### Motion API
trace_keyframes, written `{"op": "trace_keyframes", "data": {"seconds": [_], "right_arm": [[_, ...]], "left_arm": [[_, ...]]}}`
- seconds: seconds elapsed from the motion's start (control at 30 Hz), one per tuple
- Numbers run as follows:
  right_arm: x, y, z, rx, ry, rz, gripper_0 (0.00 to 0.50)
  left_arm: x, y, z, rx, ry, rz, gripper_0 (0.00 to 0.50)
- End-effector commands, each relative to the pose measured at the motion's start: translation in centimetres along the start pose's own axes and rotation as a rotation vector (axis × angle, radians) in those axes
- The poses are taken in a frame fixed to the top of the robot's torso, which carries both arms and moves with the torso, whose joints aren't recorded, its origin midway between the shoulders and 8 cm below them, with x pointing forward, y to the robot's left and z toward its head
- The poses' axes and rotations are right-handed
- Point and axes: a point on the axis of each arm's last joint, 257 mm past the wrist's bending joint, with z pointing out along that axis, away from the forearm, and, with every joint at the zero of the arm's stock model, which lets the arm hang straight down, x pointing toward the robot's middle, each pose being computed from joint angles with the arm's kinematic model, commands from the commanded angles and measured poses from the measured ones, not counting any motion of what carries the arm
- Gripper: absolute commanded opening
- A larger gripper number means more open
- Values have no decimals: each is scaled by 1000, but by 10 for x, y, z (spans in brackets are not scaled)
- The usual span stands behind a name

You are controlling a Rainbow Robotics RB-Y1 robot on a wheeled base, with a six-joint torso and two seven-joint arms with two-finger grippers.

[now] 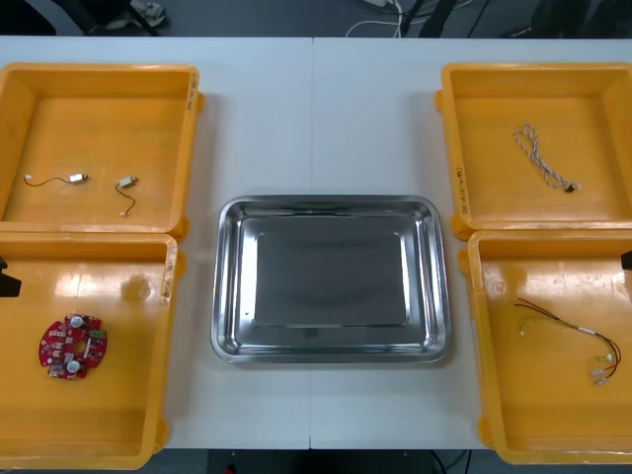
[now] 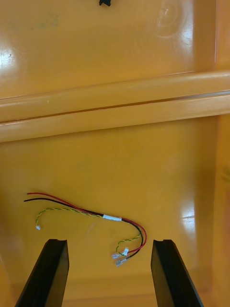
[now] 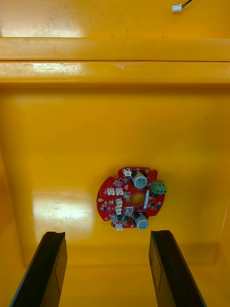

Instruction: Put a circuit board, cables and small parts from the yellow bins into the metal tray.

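Both jaws stood open: left gripper (image 3: 108,235) over the board (image 1: 72,345), lower left; right gripper (image 2: 110,242) over the cable (image 1: 585,333), lower right. Centred descent looked safest.

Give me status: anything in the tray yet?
Nothing done: the metal tray holds nothing. In hand: the left gripper is open above the circuit board, the right gripper open above the red and yellow cable, neither gripping. To do: board, that cable, the blue and white cable and the small metal parts, all in their yellow bins.
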Motion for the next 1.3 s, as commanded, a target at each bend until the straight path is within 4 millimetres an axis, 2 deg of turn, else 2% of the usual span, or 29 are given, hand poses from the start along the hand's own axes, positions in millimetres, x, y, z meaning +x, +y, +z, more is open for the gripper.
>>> {"op": "trace_keyframes", "data": {"seconds": [0.03,1.3], "right_arm": [[1,2,0,-8,-5,40,500],[1,2,0,-8,-5,40,500]], "left_arm": [[-18,11,-19,-59,-45,86,500],[-18,11,-19,-59,-45,86,500]]}}
